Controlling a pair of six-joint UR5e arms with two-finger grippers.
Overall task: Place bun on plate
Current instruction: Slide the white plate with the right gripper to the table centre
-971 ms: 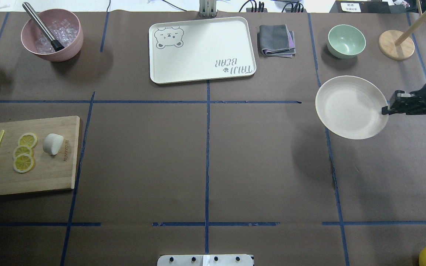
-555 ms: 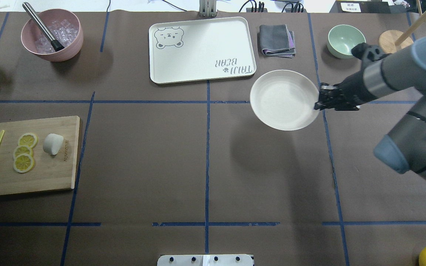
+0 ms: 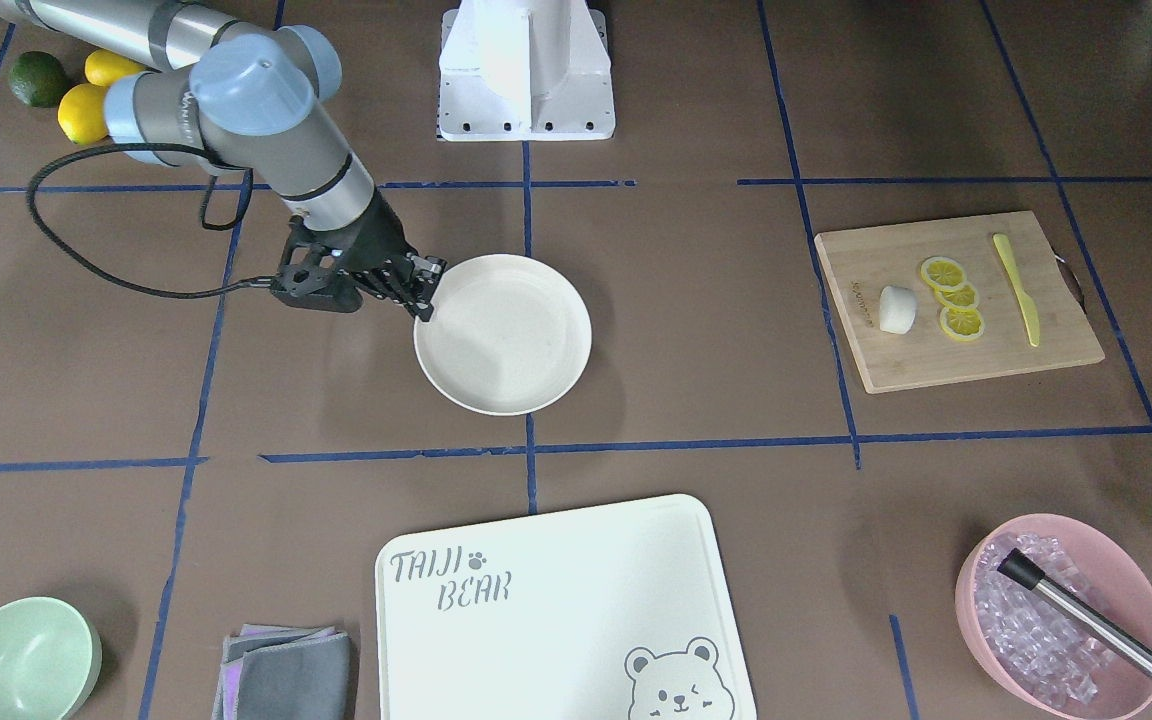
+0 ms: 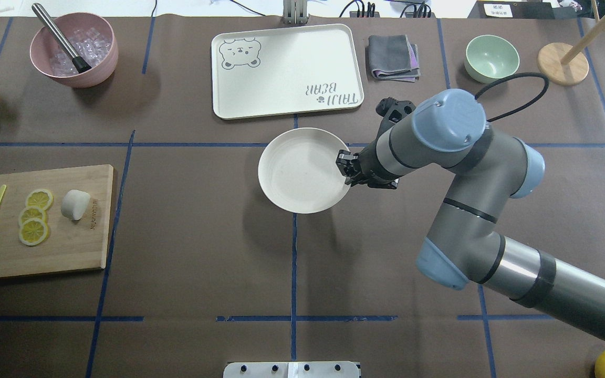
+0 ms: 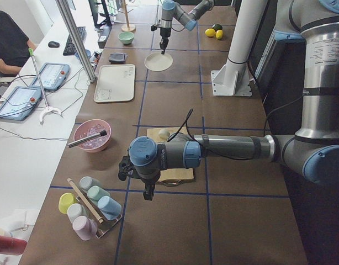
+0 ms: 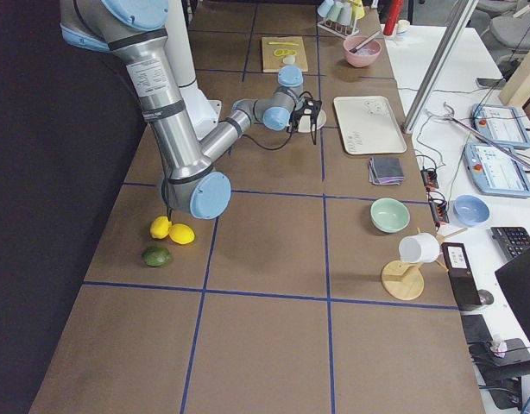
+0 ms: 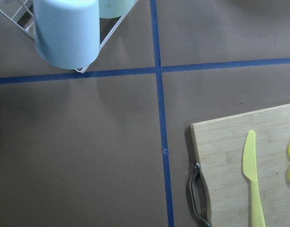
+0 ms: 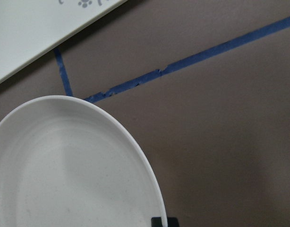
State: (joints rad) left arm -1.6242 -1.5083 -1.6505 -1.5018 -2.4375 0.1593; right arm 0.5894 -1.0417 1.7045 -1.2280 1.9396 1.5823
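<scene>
"TAIJI BEAR" on white tray [image 3: 576, 600]

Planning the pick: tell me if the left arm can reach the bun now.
Probably yes: the bun lies uncovered on the cutting board, the left claw hangs near that board's end, and the right claw is away gripping the plate.
</scene>
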